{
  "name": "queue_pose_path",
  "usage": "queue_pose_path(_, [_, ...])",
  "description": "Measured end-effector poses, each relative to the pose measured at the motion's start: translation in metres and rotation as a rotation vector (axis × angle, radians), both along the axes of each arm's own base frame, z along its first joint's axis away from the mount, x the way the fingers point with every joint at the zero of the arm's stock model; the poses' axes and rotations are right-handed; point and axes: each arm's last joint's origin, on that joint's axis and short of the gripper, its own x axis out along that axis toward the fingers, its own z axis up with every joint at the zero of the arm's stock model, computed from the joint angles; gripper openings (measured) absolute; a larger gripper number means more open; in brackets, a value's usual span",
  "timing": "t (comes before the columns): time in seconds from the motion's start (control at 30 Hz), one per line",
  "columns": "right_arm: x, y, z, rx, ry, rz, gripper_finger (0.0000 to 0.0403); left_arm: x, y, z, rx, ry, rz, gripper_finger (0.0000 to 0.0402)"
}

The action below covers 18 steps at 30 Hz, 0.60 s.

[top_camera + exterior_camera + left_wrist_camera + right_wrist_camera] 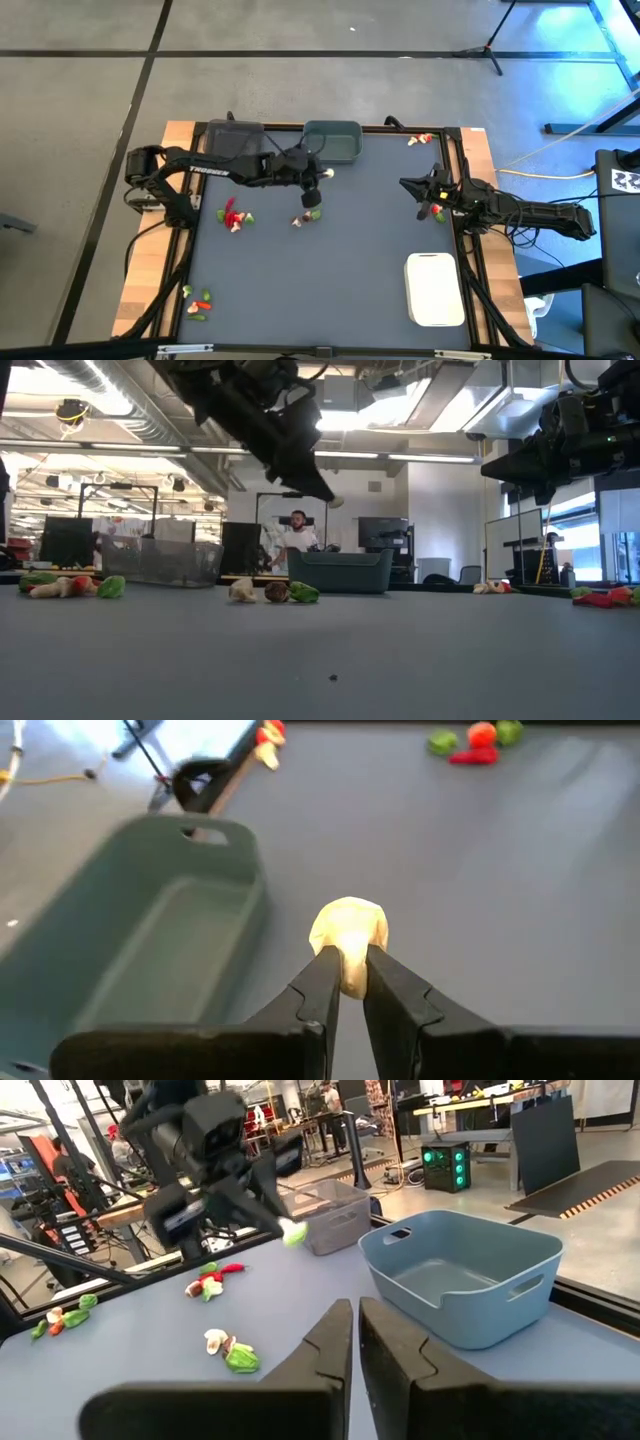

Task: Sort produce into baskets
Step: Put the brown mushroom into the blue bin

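My left gripper (348, 960) hangs above the dark mat, just on the near side of the grey-teal bin (333, 141), shut on a pale cream produce piece (347, 925). The low view shows that piece (336, 503) well above the table. The dark grey bin (232, 138) stands left of the teal one, and the white tray (435, 289) lies at the near right. Loose produce lies in small heaps (233, 215), (305, 218), (198, 302), (420, 139). My right gripper (355, 1320) waits shut at the mat's right side, holding nothing. My left gripper pinches the pale piece's lower part (349, 970) between its two fingertips (325, 978); most of the piece sticks out beyond them. The fingers slant down from the table's left. The piece is lifted clear of the mat.
A raised frame rims the mat (462, 160). More produce lies beside my right arm (437, 211). The teal bin (150, 940) has nothing in it that I can see. People and desks show in the room beyond the table (297, 530).
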Motion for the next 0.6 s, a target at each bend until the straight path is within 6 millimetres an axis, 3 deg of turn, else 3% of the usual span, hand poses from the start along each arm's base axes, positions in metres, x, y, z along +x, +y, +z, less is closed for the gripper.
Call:
queue_pose_path(0.23, [0.0, 0.0, 0.0, 0.015, -0.006, -0.001, 0.0026, 0.0, 0.028, 0.018, -0.042, 0.057, 0.096, 0.004])
queue_pose_path(0.6, [0.0, 0.0, 0.0, 0.016, -0.006, -0.001, 0.0026, 0.021, 0.076, 0.022, -0.119, 0.238, 0.217, 0.0024])
